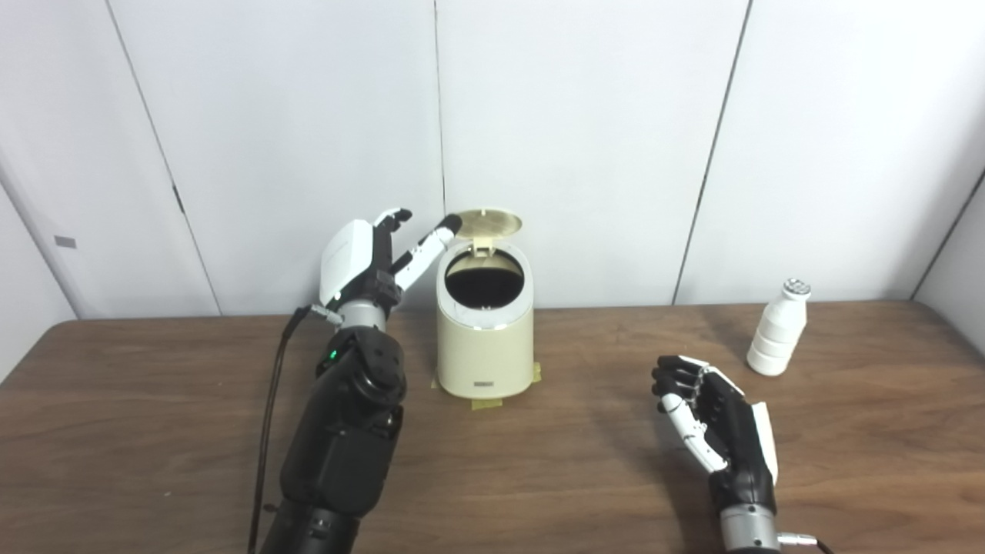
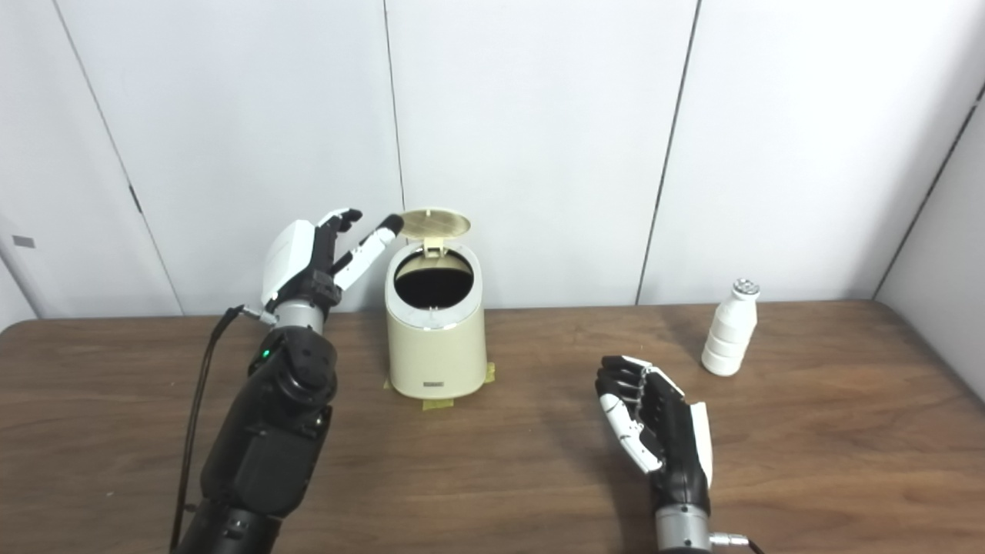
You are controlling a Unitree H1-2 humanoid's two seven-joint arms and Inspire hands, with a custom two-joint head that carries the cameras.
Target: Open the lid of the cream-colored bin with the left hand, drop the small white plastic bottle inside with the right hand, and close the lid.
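- The cream bin [image 1: 485,338] stood on the tabletop [image 1: 154,431] with its lid [image 1: 486,223] tipped up and back, the dark opening showing.
- The left hand [image 1: 369,258] was raised beside the bin, fingers spread and holding nothing, one fingertip touching the lid's left edge.
- The right hand [image 2: 654,431] hovered low over the tabletop, fingers loosely curled and empty.
- The small white bottle [image 2: 729,329] stood upright, well apart from the bin and beyond the right hand, not yet picked up.
- Risk: the lid seemed to stay open on its own; if the left hand knocked it, the lid could probably fall shut before the bottle arrived.
- Risk: the bottle looked tall and narrow, so a sideways brush from the curled fingers could likely topple it and send it rolling.
- Risk: the opening looked snug; an off-centre drop might catch the rim.
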